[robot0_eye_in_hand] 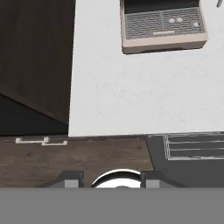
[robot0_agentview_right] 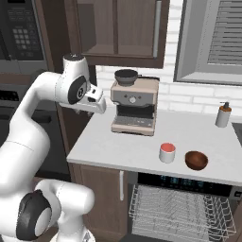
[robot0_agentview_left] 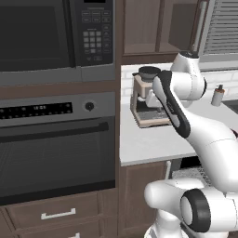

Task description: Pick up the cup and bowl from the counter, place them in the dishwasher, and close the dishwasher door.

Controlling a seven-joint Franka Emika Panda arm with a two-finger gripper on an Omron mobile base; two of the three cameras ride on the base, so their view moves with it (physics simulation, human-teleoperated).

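No legible writing on the beige coffee machine, small glossy reddish-brown bowl on pale grey-white counter near front edge, red-and-white cup just left of it, open dishwasher below, grey soap dispenser far right, gripper high over counter's left end, fingers spread, empty.

On the bench: coffee machine at the far side against the wall, cup nearer the front edge, bowl just right of the cup, apart from it. Soap dispenser far right, by the wall. Below the bench's right part, dishwasher with rack pulled out toward the near side. Left of the bench, oven with microwave above. Gripper hanging over the bench's left end, left of the coffee machine.
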